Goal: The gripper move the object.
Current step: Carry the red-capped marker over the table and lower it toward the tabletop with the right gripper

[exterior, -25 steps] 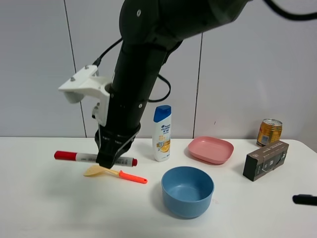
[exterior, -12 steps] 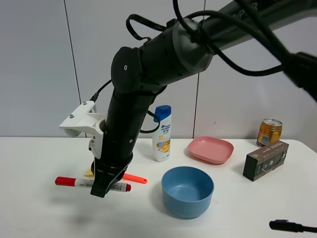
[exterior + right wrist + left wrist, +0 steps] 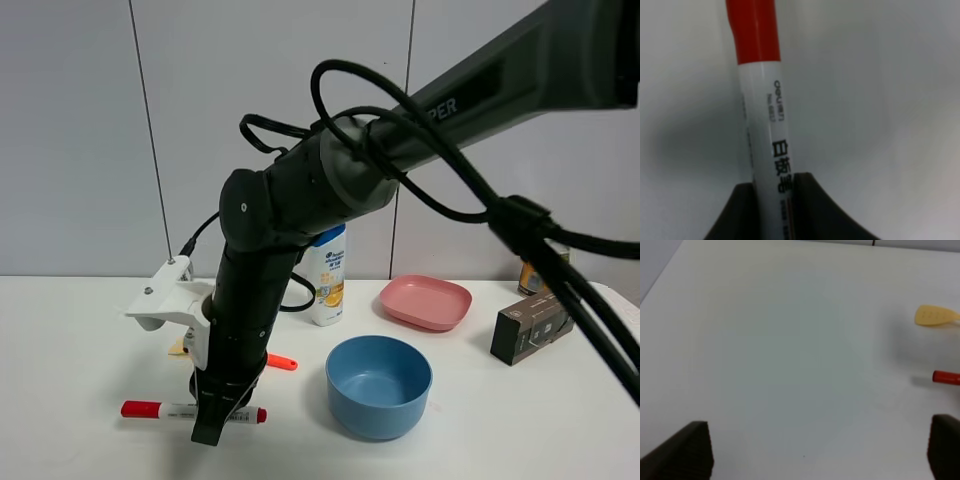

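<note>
Item: whiteboard marker (image 3: 190, 411); slim white barrel with dark print, red cap (image 3: 140, 408), red tail end.
Position: lying level at the near left of the white table (image 3: 70, 330), low at the surface; resting on it or just above it, cannot tell.
Handling: judged light and rigid plastic; smooth round barrel, apt to roll or swivel in a pinch; not fragile.
Hold point: best across the barrel near its middle, for balance; clear of the cap, which might pull off.
Right gripper (image 3: 774, 192): jaws pinching the printed barrel, nearer the tail end; cap end sticking out free.
Left gripper (image 3: 820, 452): fingers spread wide, nothing between them; off to the side over bare table.
Nearest neighbour: beige spatula (image 3: 935, 316) with orange-red handle, just behind the marker.
To the right: blue bowl (image 3: 378, 385), near.
Further back: shampoo bottle (image 3: 328, 270); pink plate (image 3: 425, 300).
Far right: dark box (image 3: 537, 322), well apart.
</note>
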Controlling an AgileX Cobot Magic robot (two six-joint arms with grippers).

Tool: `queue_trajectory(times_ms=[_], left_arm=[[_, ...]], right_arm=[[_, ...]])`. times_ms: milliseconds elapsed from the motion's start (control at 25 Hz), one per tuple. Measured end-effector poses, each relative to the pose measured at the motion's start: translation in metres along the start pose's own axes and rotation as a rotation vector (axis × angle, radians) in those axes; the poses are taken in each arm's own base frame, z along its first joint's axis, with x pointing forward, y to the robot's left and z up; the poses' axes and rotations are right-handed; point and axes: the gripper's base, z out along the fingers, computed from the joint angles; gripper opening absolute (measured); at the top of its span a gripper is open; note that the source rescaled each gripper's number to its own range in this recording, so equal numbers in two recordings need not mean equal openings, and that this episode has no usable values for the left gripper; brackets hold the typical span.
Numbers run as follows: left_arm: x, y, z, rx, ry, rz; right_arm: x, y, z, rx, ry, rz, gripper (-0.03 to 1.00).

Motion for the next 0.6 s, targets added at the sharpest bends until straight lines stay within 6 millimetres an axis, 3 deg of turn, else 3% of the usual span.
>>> queue_trajectory(times_ms=[240, 600], left_arm=[[0.0, 0.0, 0.0, 0.0, 0.0, 0.0], [0.0, 0.0, 0.0, 0.0, 0.0, 0.0]], right_arm=[[0.006, 0.001, 0.017, -0.02, 0.021, 0.013, 0.0], [0.008, 0.0, 0.018, -0.007, 0.041, -0.015, 0.01]])
